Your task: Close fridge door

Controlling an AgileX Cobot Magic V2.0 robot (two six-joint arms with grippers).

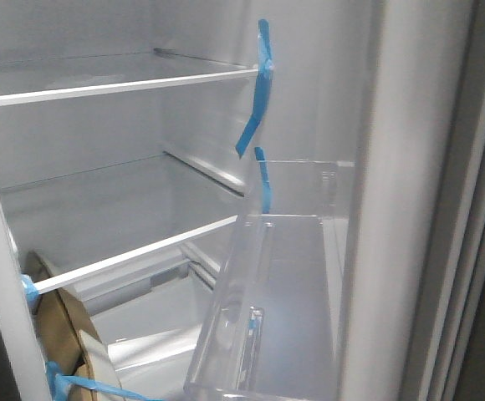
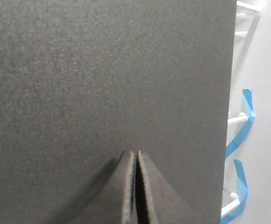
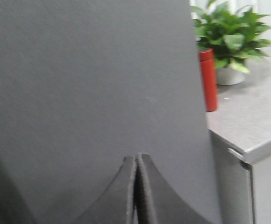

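Observation:
The fridge door stands open. In the front view its white inner side [image 1: 385,209] is at the right, with a clear plastic bin [image 1: 268,309] and blue tape strips [image 1: 259,92]. Its matte dark grey outer face fills the left wrist view [image 2: 103,74] and the right wrist view [image 3: 89,74]. My left gripper [image 2: 136,154] is shut and empty, its tips at or against that face. My right gripper [image 3: 136,157] is shut and empty, its tips also at or against the grey face. Neither gripper shows in the front view.
Inside the fridge are white-edged glass shelves [image 1: 125,88] and a brown cardboard piece [image 1: 67,334] held by blue tape at the lower left. Beside the door in the right wrist view is a grey counter [image 3: 247,116] with a red bottle [image 3: 208,79] and a potted plant [image 3: 231,37].

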